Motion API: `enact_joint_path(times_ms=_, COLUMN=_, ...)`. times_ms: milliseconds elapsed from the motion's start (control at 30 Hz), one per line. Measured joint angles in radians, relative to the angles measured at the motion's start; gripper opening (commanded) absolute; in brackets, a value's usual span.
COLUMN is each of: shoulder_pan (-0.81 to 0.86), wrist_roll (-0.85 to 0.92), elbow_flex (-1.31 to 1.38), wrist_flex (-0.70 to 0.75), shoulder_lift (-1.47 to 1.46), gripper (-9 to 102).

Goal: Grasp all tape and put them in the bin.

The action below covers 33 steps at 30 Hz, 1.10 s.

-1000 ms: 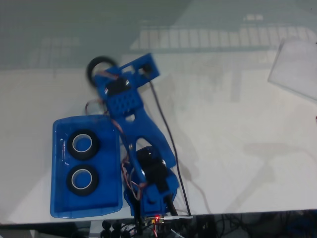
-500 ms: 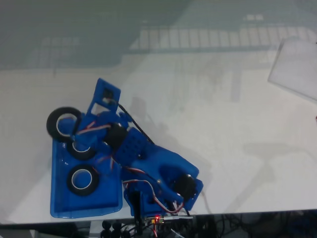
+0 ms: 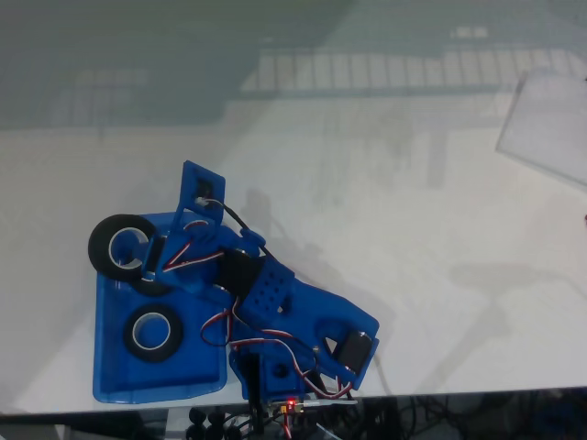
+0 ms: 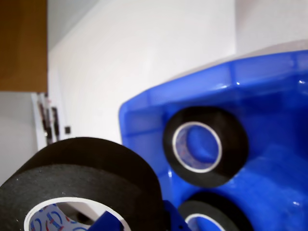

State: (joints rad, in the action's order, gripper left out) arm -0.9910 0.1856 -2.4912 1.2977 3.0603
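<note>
My gripper is clenched on one roll of tape, held raised over the far left corner of the bin. Beneath and beside my jaws, two more rolls lie flat inside the bin.

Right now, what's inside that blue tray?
Two black tape rolls lie flat in the bin: one in the open, another partly hidden under the arm in the fixed view. A third roll is held over its corner.
</note>
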Motion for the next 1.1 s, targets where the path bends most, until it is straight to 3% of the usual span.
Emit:
enact_joint_path(times_ms=100, shoulder_pan=-0.011, wrist_roll=-0.008, elbow_flex=0.0, wrist_flex=0.0, shoulder_lift=0.02, gripper=11)
enact_joint_path(times_ms=400, shoulder_pan=0.0, wrist_roll=-0.032, elbow_flex=0.002, wrist_flex=0.0, shoulder_lift=0.067, gripper=8)
enact_joint_path(times_ms=833, shoulder_pan=0.046, wrist_roll=-0.041, elbow_flex=0.002, wrist_flex=0.0, shoulder_lift=0.091, gripper=15)
enact_joint_path(times_ms=1100, shoulder_pan=0.175, wrist_roll=-0.031, elbow_flex=0.002, wrist_flex=-0.057, shoulder_lift=0.092, gripper=16)
